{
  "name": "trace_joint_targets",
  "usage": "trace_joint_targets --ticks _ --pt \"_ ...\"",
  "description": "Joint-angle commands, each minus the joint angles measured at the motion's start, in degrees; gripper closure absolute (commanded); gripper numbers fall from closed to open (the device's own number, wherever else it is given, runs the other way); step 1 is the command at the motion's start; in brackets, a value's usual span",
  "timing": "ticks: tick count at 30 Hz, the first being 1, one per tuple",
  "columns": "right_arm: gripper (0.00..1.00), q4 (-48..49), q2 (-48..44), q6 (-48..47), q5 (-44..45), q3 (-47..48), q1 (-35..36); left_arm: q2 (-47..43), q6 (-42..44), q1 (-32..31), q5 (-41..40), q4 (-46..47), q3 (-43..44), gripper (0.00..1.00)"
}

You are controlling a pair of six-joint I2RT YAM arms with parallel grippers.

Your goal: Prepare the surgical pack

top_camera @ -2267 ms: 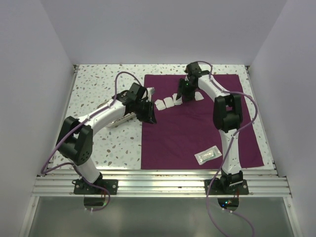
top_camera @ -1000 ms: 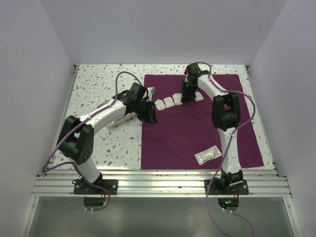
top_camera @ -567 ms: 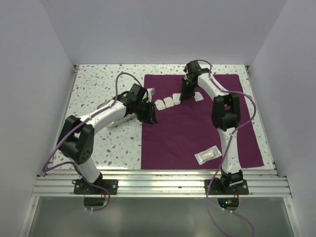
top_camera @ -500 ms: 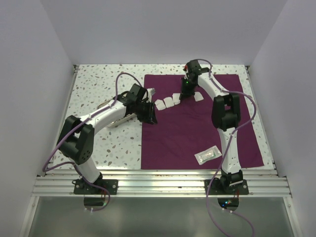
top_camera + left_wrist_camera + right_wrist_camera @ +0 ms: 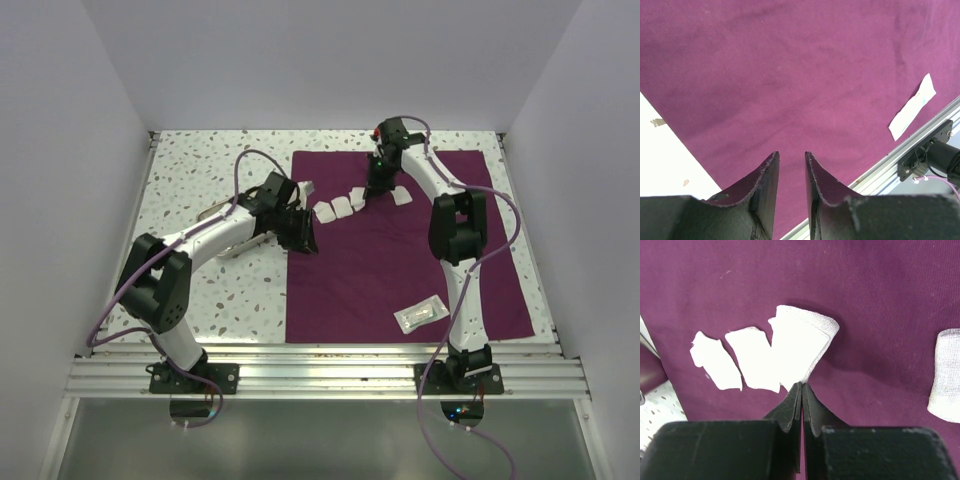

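Observation:
The purple drape (image 5: 400,260) of the surgical pack lies flat on the right half of the table. My right gripper (image 5: 801,385) is shut on the near corner of a white gauze square (image 5: 800,347), which curls up off the cloth. Two more gauze squares (image 5: 752,360) lie to its left and another (image 5: 946,375) to its right. My left gripper (image 5: 791,156) hovers over the drape (image 5: 790,75) near its left edge, jaws slightly apart with nothing between them. A white pouch (image 5: 420,315) rests near the drape's front edge. The steel tray (image 5: 228,248) is partly hidden under the left arm.
White speckled tabletop (image 5: 200,170) borders the drape on the left. The metal rail (image 5: 320,375) with both arm bases runs along the near edge. Plain walls close in the sides and back.
My right gripper closed on the gauze square and drew slightly toward the back edge. The left arm stayed put.

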Motion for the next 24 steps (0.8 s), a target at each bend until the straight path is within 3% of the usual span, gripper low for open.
trace_joint_targets --ticks 1,15,24 --pt "1.00 -1.25 -1.96 -0.63 -1.71 1.47 0.29 -0.70 -0.50 0.18 1.27 1.94 -0.32 0.69" --pt "1.00 -1.42 -2.32 -4.32 -1.71 -1.07 0.11 -0.53 -0.32 0.18 1.44 2.03 -0.68 0.69" --pt "1.00 -0.72 -2.50 -9.77 -6.45 -4.59 -0.77 -0.35 -0.41 0.27 1.79 2.29 -0.59 0.69"
